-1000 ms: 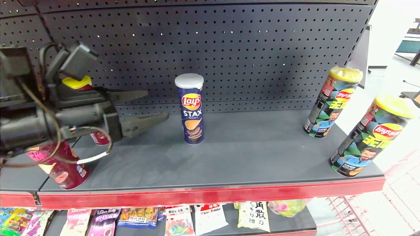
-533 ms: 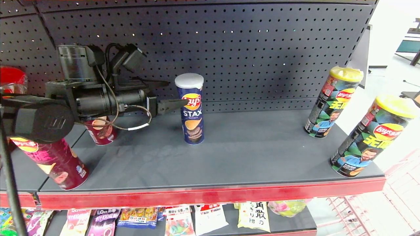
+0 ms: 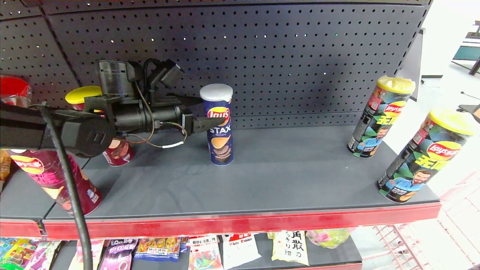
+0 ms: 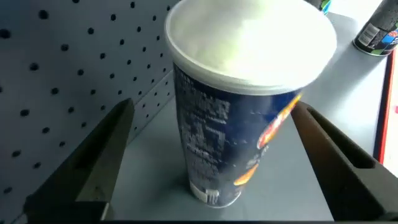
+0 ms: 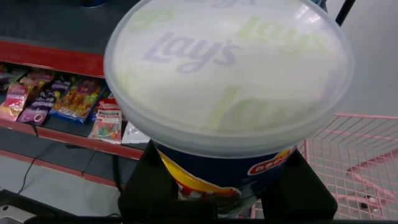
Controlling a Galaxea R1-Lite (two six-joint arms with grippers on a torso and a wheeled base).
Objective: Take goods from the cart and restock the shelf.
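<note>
A blue chips can with a white lid stands upright mid-shelf on the grey shelf board, close to the pegboard. My left gripper reaches in from the left, open, with one finger behind the can's top and one in front. In the left wrist view the can sits between the fingers of that gripper, with a gap on each side. My right gripper is shut on another chips can with a pale lid, held upright above the floor in front of the shelf.
Two green-and-black cans with yellow lids stand at the shelf's right end. Maroon cans stand at the left. Snack bags fill the lower shelf. A pink wire cart is at the lower right.
My left arm has swung right along the shelf and its open fingers now straddle the top of the blue can. The can has not moved.
</note>
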